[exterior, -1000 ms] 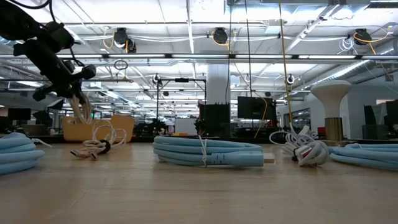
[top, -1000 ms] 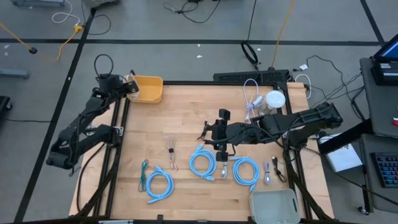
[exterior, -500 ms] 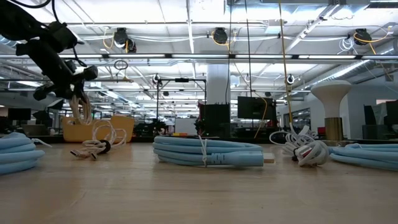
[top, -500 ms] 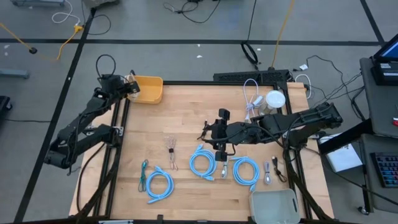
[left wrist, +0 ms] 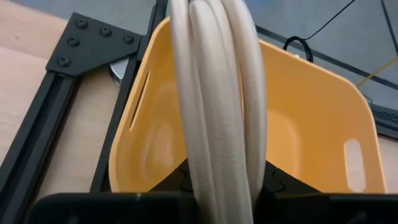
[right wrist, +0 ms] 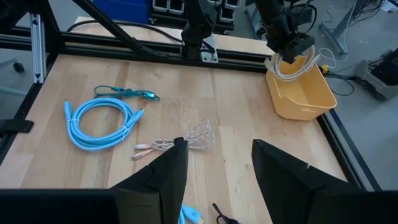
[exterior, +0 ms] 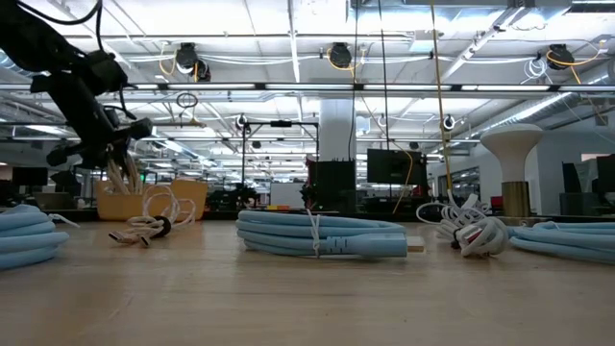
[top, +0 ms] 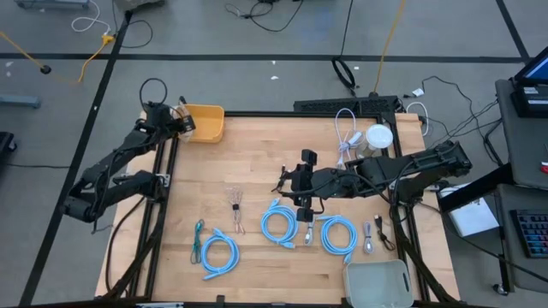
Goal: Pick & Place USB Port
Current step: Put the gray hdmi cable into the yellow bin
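A cream-white coiled USB cable point(left wrist: 214, 93) sits between the fingers of my left gripper point(top: 181, 122), which is shut on it over the left end of the yellow bin point(top: 205, 124) at the table's far left corner. In the low view the coil point(exterior: 120, 175) hangs below that gripper point(exterior: 115, 154). My right gripper point(top: 300, 184) hovers open above the table's middle, holding nothing. A thin cable with pink plugs point(top: 235, 210) lies flat on the wood to its left. My left gripper pinches several strands of the cable's coil point(left wrist: 217, 180) between its two fingers. The fingers slant down toward the bin from the table's left side. The coil hangs slack below them, its lower loops point(right wrist: 292, 67) at the bin's rim; whether they touch the bin, I cannot tell.
Three light-blue cable coils point(top: 278, 224) point(top: 338, 233) point(top: 220, 254) and a green cable point(top: 199, 239) lie on the near half. A white cable point(top: 347, 128) and a white cylinder point(top: 378, 137) stand far right. A grey-green bin point(top: 377, 282) sits at the near right corner.
My left gripper has sunk a little toward the yellow bin, tipping further downward, and the cream cable has come down with it, still hanging from the fingers.
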{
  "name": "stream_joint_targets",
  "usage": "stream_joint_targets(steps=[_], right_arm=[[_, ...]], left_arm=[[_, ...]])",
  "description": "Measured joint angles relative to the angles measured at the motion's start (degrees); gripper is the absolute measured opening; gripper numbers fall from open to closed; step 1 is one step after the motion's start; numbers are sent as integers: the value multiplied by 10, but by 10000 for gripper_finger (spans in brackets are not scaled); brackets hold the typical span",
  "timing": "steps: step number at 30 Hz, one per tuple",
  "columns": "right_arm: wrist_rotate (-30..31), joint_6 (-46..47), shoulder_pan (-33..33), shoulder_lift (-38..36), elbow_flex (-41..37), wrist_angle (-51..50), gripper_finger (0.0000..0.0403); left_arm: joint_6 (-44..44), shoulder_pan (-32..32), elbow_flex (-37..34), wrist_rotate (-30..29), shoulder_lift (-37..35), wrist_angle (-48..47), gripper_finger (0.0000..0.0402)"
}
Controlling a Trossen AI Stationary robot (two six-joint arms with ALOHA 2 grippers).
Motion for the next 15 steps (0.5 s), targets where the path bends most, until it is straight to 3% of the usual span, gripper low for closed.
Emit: stream_joint_targets(steps=[5, 11, 15], right_arm=[[0, 0, 0, 0, 0, 0, 171], [0, 1, 0, 0, 0, 0, 171], [0, 1, 0, 0, 0, 1, 171]], left_arm=[[-2, 0, 0, 2, -5, 4, 73], [-17, -5, 6, 12, -4, 1, 116], [-22, -7, 6, 14, -4, -1, 122]])
